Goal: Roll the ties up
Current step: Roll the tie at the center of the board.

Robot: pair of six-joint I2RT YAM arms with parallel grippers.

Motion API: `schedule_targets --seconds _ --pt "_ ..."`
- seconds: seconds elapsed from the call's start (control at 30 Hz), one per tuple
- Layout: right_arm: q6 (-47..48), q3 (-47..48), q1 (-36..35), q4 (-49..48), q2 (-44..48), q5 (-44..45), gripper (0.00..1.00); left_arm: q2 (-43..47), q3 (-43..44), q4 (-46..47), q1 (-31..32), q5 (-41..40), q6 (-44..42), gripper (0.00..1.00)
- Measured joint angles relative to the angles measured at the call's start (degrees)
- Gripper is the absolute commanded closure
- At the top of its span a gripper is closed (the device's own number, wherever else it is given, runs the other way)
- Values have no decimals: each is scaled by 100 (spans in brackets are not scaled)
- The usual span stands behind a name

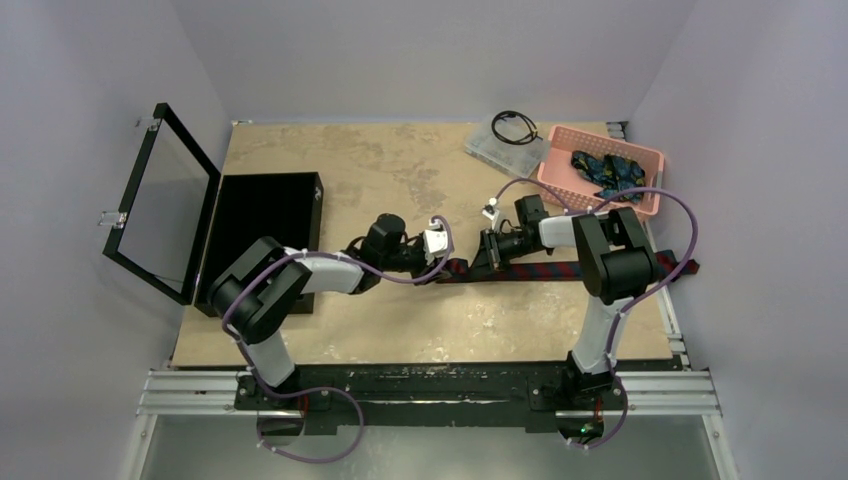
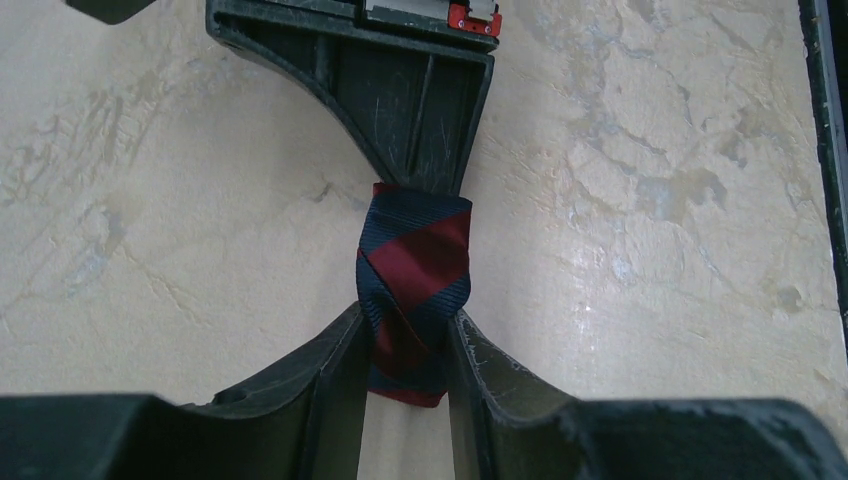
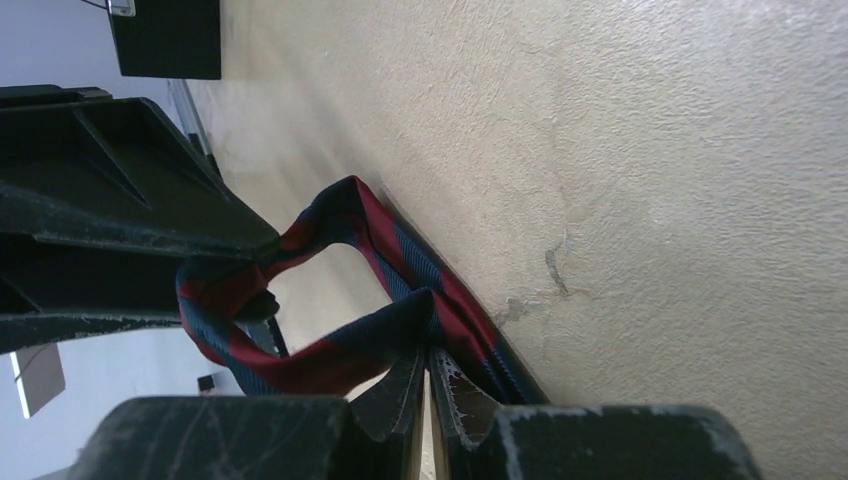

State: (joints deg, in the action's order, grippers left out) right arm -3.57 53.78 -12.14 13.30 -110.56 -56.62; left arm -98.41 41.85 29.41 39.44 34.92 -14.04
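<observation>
The maroon tie (image 1: pixel 590 269) with navy stripes lies stretched along the right half of the table. Its left end is folded into a small loop (image 3: pixel 330 290) that is lifted off the surface. My left gripper (image 2: pixel 405 345) is shut on the folded end (image 2: pixel 415 285), one finger against each side. My right gripper (image 3: pixel 425 375) faces it from the other side, its tips pinched together on the cloth just behind the loop. The two grippers meet at mid-table, the left gripper (image 1: pixel 452 264) close to the right gripper (image 1: pixel 480 262). Dark blue and teal ties (image 1: pixel 605 172) lie bunched in the pink basket.
A pink basket (image 1: pixel 560 178) stands at the back right beside a clear lidded box (image 1: pixel 490 150) with a coiled black cable (image 1: pixel 515 127) on it. An open black case (image 1: pixel 265 215) with its raised lid (image 1: pixel 165 205) fills the left side.
</observation>
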Motion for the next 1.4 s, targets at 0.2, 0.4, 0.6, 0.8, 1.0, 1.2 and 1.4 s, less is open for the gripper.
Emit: schedule_targets --seconds 0.2,0.4,0.6,0.8,1.0,1.2,1.4 --pt "7 -2 -33 13 57 7 84 -343 310 -20 83 -4 125 69" --pt "402 -2 105 511 372 68 62 -424 400 -44 83 -57 149 69" --pt "892 31 715 1178 634 50 51 -426 402 -170 83 -98 146 68" --pt "1134 98 933 1574 638 -85 41 -570 636 -514 92 -157 122 67" --pt "949 85 719 1434 638 -306 44 -787 925 -756 186 -245 105 67" --pt "697 85 542 1163 640 -319 57 -997 1091 -896 313 -323 103 66" --pt "505 85 437 896 632 -273 73 -1036 1161 -1016 339 -365 98 66"
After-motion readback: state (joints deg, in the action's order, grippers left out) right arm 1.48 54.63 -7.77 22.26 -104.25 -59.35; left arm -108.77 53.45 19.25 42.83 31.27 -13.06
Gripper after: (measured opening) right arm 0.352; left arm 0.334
